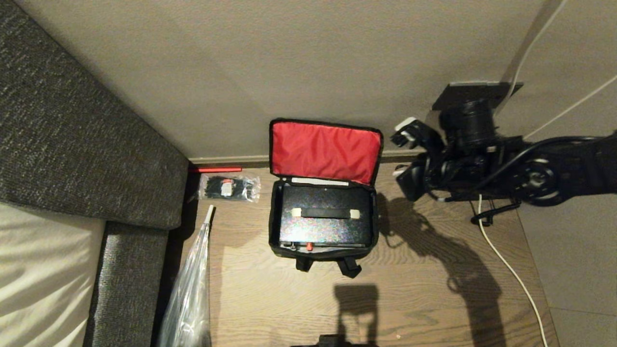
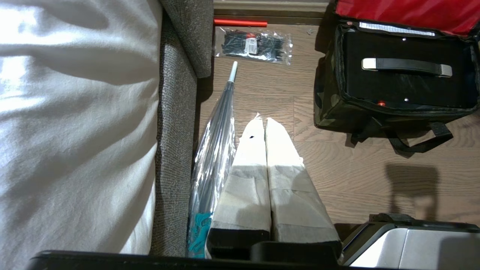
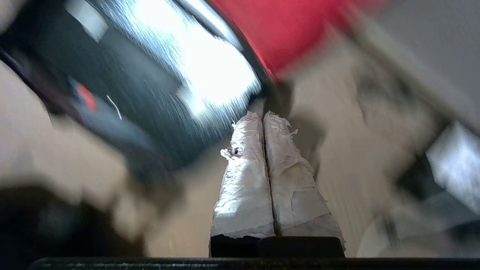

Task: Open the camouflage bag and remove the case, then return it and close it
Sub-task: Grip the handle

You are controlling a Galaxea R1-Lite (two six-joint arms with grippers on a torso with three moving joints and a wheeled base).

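Right tool (image 1: 402, 154), fingers pressed together and empty, hangs just beside the camouflage bag (image 1: 322, 219), which stands open on the floor by the wall with the case (image 1: 327, 217) inside; it likely should spread before descending squarely onto the case's handle (image 1: 326, 213).

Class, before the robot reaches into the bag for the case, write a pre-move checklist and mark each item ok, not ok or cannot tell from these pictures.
1. Lid of the camouflage bag open, red lining up against the wall: ok.
2. Case in the bag, its handle uncovered: ok.
3. Right gripper open for a grasp: not ok, fingers pressed together.
4. Right gripper over the case: not ok, it is to the bag's right.
5. Left gripper out of the way: ok, shut, beside the sofa.
6. Packet of cable ties apart from the bag: ok.
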